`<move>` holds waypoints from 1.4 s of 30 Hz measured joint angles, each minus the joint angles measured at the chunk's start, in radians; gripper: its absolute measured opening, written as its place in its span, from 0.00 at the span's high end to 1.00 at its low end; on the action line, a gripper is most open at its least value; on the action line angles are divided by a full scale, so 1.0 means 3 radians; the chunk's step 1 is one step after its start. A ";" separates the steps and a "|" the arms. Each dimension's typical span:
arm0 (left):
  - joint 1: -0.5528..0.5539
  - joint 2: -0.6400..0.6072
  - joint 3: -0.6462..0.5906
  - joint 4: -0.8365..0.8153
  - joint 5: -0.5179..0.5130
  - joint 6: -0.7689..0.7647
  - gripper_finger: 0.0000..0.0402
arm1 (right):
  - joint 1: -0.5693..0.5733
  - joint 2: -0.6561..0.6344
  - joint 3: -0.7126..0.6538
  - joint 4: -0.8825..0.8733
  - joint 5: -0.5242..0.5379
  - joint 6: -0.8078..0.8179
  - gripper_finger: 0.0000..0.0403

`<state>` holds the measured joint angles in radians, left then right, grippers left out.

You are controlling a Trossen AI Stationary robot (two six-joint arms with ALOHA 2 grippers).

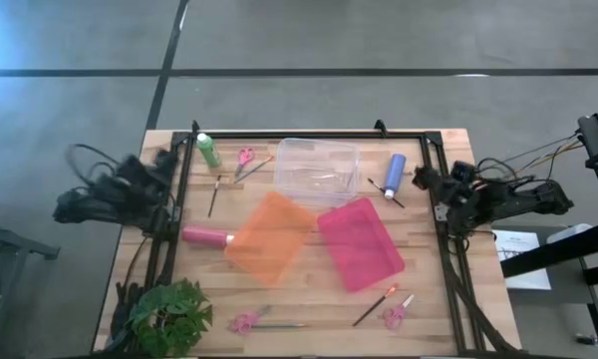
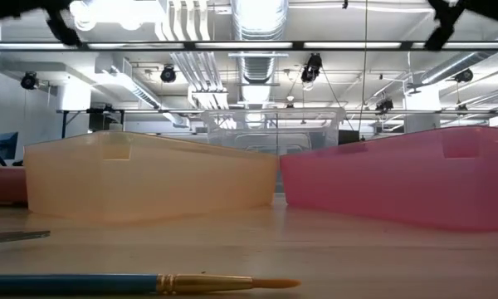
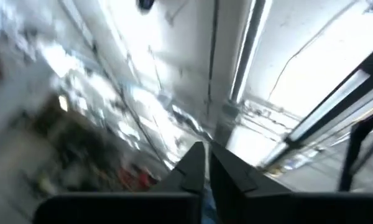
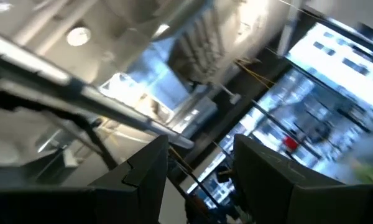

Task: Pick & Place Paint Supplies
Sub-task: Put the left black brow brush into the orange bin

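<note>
Both hands sit folded back off the bench's side edges. Left hand (image 3: 204, 165) points up at the ceiling, its two dark fingers almost touching with only a thin slit between them and nothing gripped. Right hand (image 4: 199, 168) also faces the ceiling, its fingers standing clearly apart and empty.

On the bench (image 1: 309, 309), the green bottle (image 1: 208, 149) lies near the far left corner, the pink-red bottle (image 1: 205, 236) lies at the left, just beside the orange bin (image 1: 269, 237), and the blue bottle (image 1: 395, 176) lies right of the clear bin (image 1: 317, 171). A pink bin (image 1: 361, 242) sits beside the orange one. One dark brush (image 1: 214, 195) lies between the green and pink-red bottles, another (image 1: 385, 189) touches the blue bottle, and an orange-tipped brush (image 1: 375, 305) lies near the front edge. A blue-handled brush (image 2: 141, 284) lies nearest the low camera.
</note>
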<state>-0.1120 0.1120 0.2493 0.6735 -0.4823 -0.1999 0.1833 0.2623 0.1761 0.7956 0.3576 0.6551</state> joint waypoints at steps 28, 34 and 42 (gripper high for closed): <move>-0.0014 0.3479 0.4402 -0.7440 0.1161 -0.0498 0.50 | -0.0003 0.1529 0.3725 -0.4593 -0.0138 -0.0672 0.56; -0.0220 0.3636 0.4137 -0.7317 0.1990 -0.0492 0.56 | 0.0003 0.1622 0.3725 -0.4690 -0.0272 -0.0395 0.56; -0.0822 0.3538 0.3752 -0.7242 0.2170 -0.0939 0.56 | 0.0008 0.1711 0.3702 -0.4672 -0.0378 -0.0260 0.56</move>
<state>-0.3585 1.1734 1.3750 -1.4991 0.1687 -0.4816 0.1856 0.7756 1.2865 -0.6061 0.2443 0.5770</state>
